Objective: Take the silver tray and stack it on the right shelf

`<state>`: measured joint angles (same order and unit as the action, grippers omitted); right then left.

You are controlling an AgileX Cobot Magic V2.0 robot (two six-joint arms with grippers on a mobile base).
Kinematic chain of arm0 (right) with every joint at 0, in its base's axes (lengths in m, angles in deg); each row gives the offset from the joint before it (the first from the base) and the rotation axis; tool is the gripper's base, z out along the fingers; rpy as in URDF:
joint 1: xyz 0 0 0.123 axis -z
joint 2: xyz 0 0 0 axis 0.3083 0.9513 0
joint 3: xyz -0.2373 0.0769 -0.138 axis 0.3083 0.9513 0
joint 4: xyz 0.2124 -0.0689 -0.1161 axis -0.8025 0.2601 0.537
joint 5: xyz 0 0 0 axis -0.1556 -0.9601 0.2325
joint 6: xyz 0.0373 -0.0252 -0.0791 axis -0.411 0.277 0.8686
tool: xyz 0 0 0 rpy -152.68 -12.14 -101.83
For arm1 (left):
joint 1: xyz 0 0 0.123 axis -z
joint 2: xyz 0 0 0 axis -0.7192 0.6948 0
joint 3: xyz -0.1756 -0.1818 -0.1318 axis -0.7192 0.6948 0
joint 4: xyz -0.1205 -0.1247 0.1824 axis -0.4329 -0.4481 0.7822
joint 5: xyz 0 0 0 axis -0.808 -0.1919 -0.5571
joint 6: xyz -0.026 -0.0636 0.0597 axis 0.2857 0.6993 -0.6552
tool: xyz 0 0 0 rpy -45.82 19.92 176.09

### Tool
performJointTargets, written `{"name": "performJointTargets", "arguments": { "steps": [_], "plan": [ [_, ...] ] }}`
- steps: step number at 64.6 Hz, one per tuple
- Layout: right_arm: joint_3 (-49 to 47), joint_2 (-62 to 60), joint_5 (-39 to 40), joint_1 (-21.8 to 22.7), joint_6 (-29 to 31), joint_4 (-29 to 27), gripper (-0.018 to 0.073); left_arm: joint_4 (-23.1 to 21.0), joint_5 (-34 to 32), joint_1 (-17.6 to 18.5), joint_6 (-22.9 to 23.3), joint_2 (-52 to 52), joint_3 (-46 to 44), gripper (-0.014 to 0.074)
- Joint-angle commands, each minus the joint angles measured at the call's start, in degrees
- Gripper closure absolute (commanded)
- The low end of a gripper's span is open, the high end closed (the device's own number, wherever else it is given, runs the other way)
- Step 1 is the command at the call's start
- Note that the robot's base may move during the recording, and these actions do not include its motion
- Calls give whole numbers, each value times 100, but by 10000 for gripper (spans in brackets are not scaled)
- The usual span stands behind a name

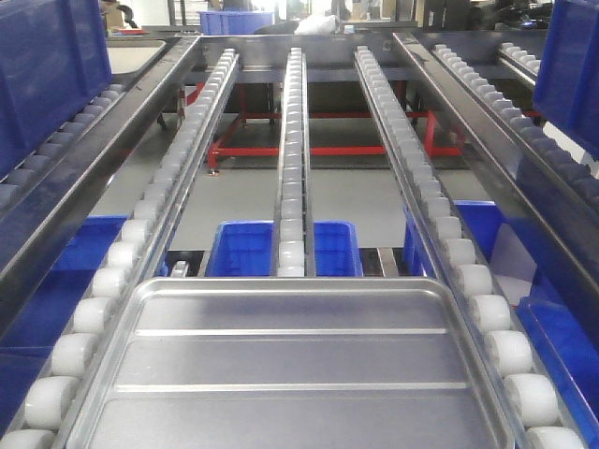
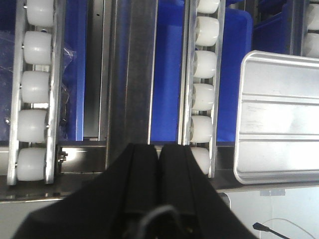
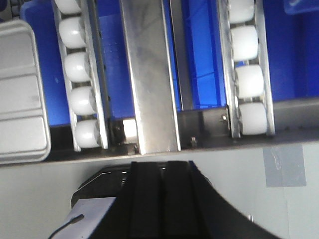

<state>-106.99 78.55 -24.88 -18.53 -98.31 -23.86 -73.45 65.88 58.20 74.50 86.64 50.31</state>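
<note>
1. At the bottom centre of the left wrist view, the left gripper (image 2: 158, 149) has its two black fingers (image 2: 142, 169) pressed side by side. Only a thin seam shows between them and nothing is held. The lower edge cuts off their bases.
2. At the bottom centre of the right wrist view, the right gripper (image 3: 163, 164) is closed the same way and is empty. Its body is also cropped below.
3. At the left tips runs the flat steel front bar (image 2: 84, 169) of the shelf (image 1: 292, 140). A steel divider rail (image 2: 132, 74) runs up the frame from the bar, with lanes of white rollers (image 2: 35, 84) on either side.
4. The silver tray (image 1: 290, 365) lies at the near end of the shelf, between the outer two roller lanes, and hides the near end of the middle lane.
5. No view shows the whole tray. The front view crops its near rim at the bottom. The left wrist view loses its far side off the right edge, and the right wrist view loses most of it off the left edge.
6. Only the front view shows both raised ridges along their length and the lanes running to the top of the frame. Only the wrist views show the grippers, each well apart from the tray.
7. Blue bins (image 1: 243, 248) sit under the rollers. What is in them cannot be made out.
</note>
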Motion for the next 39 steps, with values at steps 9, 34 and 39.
{"name": "performJointTargets", "arguments": {
  "steps": [9, 34, 39],
  "plan": [
    [-407, 626, 808, -461, -381, -75, 482, 1092, -420, 1370, 1831, 487, -326, 689],
    [-671, 2004, 1501, -1719, -1812, 880, 482, 2058, -252, 2746, 3480, 1824, -1043, 689],
    [-923, 2332, 1479, -1959, -2243, 1310, 482, 2058, -296, 2810, 3509, 2023, -1123, 689]
  ]
}}
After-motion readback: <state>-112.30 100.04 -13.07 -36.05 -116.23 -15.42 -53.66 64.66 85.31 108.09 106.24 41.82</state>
